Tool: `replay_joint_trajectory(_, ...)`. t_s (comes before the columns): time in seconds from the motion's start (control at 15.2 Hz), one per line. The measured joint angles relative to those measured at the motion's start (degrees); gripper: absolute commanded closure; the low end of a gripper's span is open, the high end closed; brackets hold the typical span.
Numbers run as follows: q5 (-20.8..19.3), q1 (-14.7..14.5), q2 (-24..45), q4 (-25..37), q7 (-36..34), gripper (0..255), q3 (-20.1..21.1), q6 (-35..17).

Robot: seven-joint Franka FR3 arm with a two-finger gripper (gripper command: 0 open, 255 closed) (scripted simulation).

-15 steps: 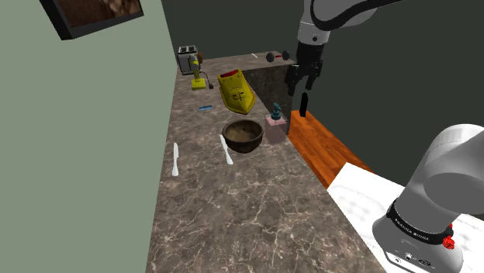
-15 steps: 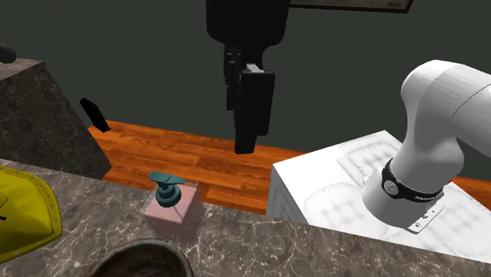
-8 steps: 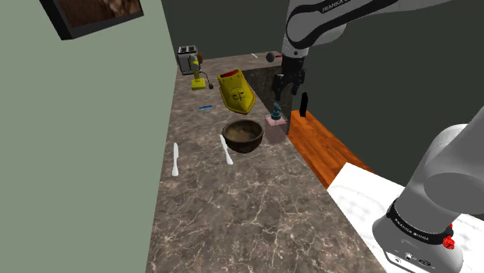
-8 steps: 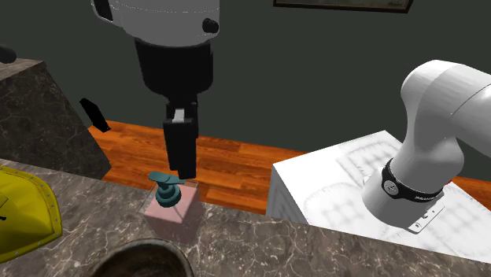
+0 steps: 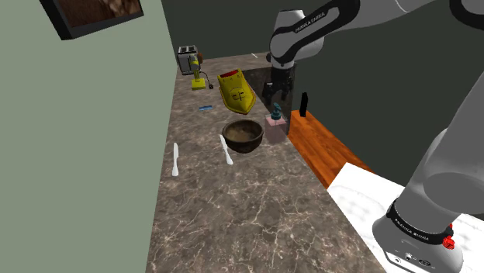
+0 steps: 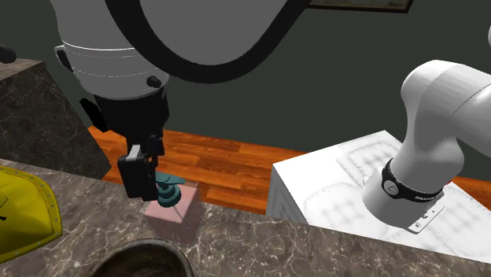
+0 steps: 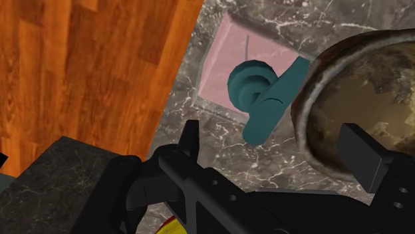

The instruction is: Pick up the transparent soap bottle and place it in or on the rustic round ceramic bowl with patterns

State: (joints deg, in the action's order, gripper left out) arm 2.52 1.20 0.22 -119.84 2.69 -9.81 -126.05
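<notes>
The soap bottle (image 5: 274, 118) has a pale pink see-through square body and a teal pump; it stands upright at the counter's edge, beside the wooden floor. The brown patterned bowl (image 5: 243, 135) sits on the counter close beside it. My gripper (image 5: 274, 96) hangs just above the bottle. In the second exterior view a black finger (image 6: 140, 175) reaches down beside the pump of the bottle (image 6: 171, 211), above the bowl (image 6: 142, 258). In the wrist view my gripper (image 7: 276, 143) is open, its fingers well apart, with the bottle (image 7: 226, 66) and the bowl (image 7: 352, 93) ahead, neither touched.
A yellow object (image 5: 236, 91), a toaster (image 5: 186, 59), a green item (image 5: 199, 80), a blue pen (image 5: 205, 107) and two white knives (image 5: 175, 159) (image 5: 226, 149) lie on the marble counter (image 5: 248, 209). Wooden floor (image 5: 326, 147) runs beside it; the white stand (image 6: 330, 189) is near.
The gripper has come down and moved toward the shoulder view's left, from over the wooden floor to just above the soap bottle. The bottle and bowl have not moved.
</notes>
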Motion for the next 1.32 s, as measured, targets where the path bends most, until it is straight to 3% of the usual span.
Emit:
replay_joint_trajectory(0.73, 0.69, 0.10, 2.41, -1.57, 0.71, 0, -0.07, -3.96)
replay_joint_trajectory(0.79, 0.69, 0.10, 2.41, -1.57, 0.71, 255, -0.07, -3.96)
replay_joint_trajectory(1.32, 0.69, 0.10, 2.41, -1.55, 0.71, 255, -0.07, -3.96)
